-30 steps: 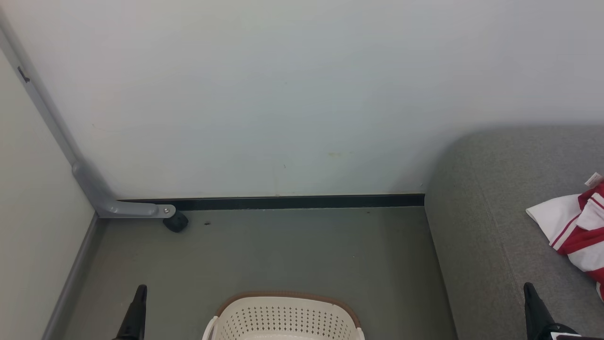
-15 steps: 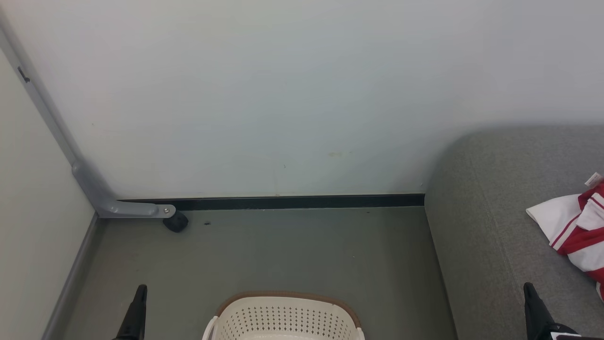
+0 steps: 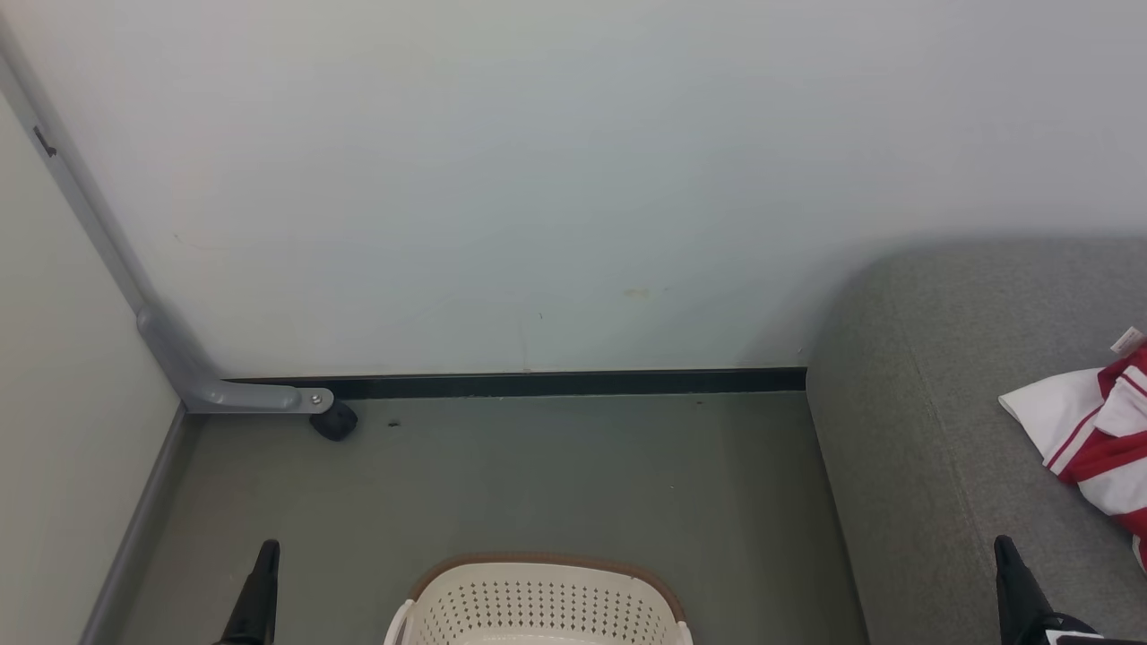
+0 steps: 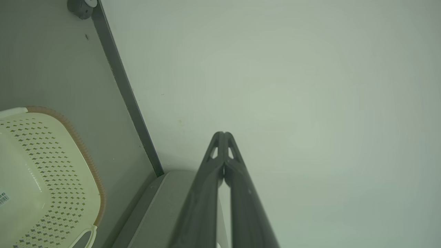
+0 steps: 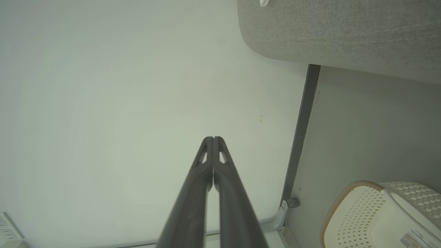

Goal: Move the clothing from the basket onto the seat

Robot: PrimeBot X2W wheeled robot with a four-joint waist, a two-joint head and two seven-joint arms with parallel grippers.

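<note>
The red and white clothing [image 3: 1098, 434] lies on the grey seat [image 3: 932, 403] at the right edge of the head view. The cream basket [image 3: 538, 600] with its brown rim stands on the floor at bottom centre; what shows of its inside [image 4: 24, 182] [image 5: 379, 224] holds nothing. My left gripper [image 3: 267, 548] [image 4: 223, 133] is shut, raised left of the basket, fingertips pressed together with nothing between them. Over the seat's front part my right gripper [image 3: 1002, 545] [image 5: 213, 138] is shut too, holding nothing.
A pale wall [image 3: 538, 179] rises behind the floor with a dark skirting strip [image 3: 556, 383]. At the left corner a grey metal bracket [image 3: 224, 390] ends in a small black caster [image 3: 333, 421]. Grey floor [image 3: 538, 475] lies open between basket and wall.
</note>
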